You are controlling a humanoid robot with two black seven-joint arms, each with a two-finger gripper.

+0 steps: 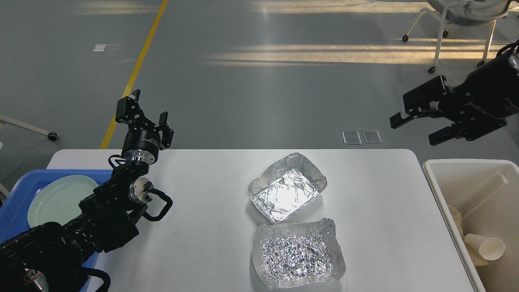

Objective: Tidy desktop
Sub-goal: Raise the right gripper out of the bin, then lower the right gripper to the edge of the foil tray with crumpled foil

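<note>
Wide matte white desktop (202, 227), central: two crumpled silver foil trays (287, 193) (298, 253), near each other. Left gripper (142, 109) over rear-left edge, fingers spread, empty. Right gripper (413, 129) in the air over the floor at far right, fingers parted, empty.

Worktop (194, 243): big, white and flat, with round corners.
Far foil tray (287, 192): shiny, turned at a slant, near the middle of the worktop.
Near foil tray (298, 254): crinkly, just in front of the far one.
Blue tray (16, 194): at the left edge, with a pale green plate (56, 200) in it.
White bin (478, 194): at the right, beside the worktop, with a paper cup (486, 248) lying inside.
Left tool (146, 114): raised over the far left corner, fingers apart, holding nothing.
Right tool (415, 127): up in the air over the floor at the far right, fingers apart, holding nothing.
</note>
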